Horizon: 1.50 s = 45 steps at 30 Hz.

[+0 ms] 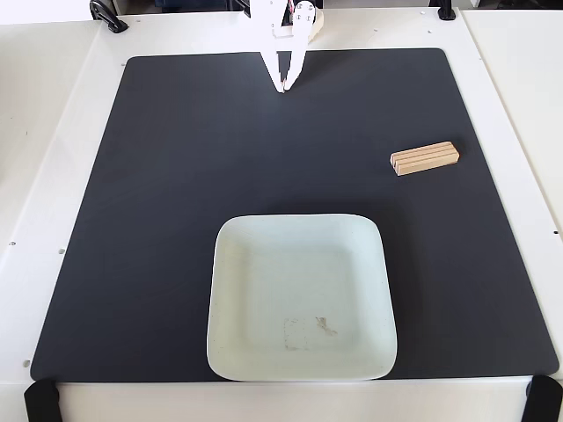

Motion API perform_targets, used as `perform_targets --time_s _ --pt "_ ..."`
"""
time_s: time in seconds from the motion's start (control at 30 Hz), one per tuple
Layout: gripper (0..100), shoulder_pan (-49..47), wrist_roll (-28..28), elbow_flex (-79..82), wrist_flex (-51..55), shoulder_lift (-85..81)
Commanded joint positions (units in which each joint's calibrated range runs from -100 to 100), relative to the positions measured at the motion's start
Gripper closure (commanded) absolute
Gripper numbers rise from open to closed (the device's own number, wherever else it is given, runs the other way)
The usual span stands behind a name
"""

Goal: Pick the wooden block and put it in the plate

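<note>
In the fixed view, a white surface (pixel 53 132) carries a large black mat (pixel 176 193) that covers most of it. The pincer (pixel 284 88) hangs at the top middle of the picture, its two white fingers (pixel 296 66) pointing down toward the near side and converging until the tips nearly meet just inside the far edge of the mat; the gap is narrow, and nothing sits between them. The wooden block (pixel 426 158) lies flat on the mat toward the right side, well apart from the pincer and somewhat nearer the camera than it. It is a light tan bar with lengthwise grooves on its top face, and it rests at a slight slant, its right end a little farther back than its left. The plate (pixel 230 290) sits on the mat in the lower middle, pale mint-white and square with rounded corners and a raised rim. A faint squarish smudge (pixel 308 332) marks its floor near the front. The block lies up and to the right of the plate, clear of its rim.
</note>
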Motion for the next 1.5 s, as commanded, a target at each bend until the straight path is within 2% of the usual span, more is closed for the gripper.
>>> perform_targets --time_s 0.0,0.97,1.13,1.37,1.47 --pt "99 0.3 -0.2 0.2 0.4 0.2" --pt "99 0.2 0.1 -1.8 0.8 0.5" --pt "99 -3.1 -0.1 -10.1 1.0 7.7" --pt "99 -9.7 -0.6 -32.3 1.2 29.4" --pt "99 -13.2 -4.7 -43.7 1.2 39.4"
